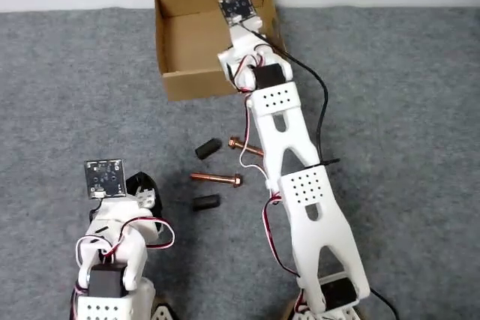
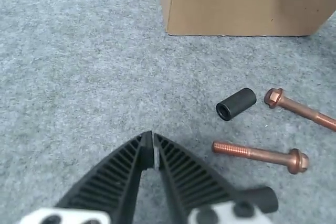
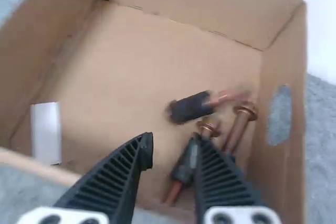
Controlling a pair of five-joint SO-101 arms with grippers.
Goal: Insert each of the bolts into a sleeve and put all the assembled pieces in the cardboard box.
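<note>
My right gripper [image 3: 170, 148] hangs open over the inside of the cardboard box [image 3: 157, 45]. On the box floor lie bolts in black sleeves: one [image 3: 197, 104] just past the fingertips, one [image 3: 182, 167] beside a finger, and a copper bolt [image 3: 239, 124] next to it. My left gripper [image 2: 152, 148] is shut and empty above the carpet. Ahead of it lie a black sleeve [image 2: 236, 104] and two loose copper bolts [image 2: 260, 155] [image 2: 299, 109]. A second sleeve [image 2: 262, 198] peeks out beside the left gripper's body. The high view shows both sleeves [image 1: 206, 148] [image 1: 205, 202] and both bolts [image 1: 245, 146] [image 1: 216, 178] between the arms.
The cardboard box [image 1: 214, 31] stands at the far edge of the grey carpet [image 1: 82, 88], with the right arm [image 1: 289, 140] stretched into it. A white strip [image 3: 46, 129] is stuck on the box floor. Open carpet lies left of the loose parts.
</note>
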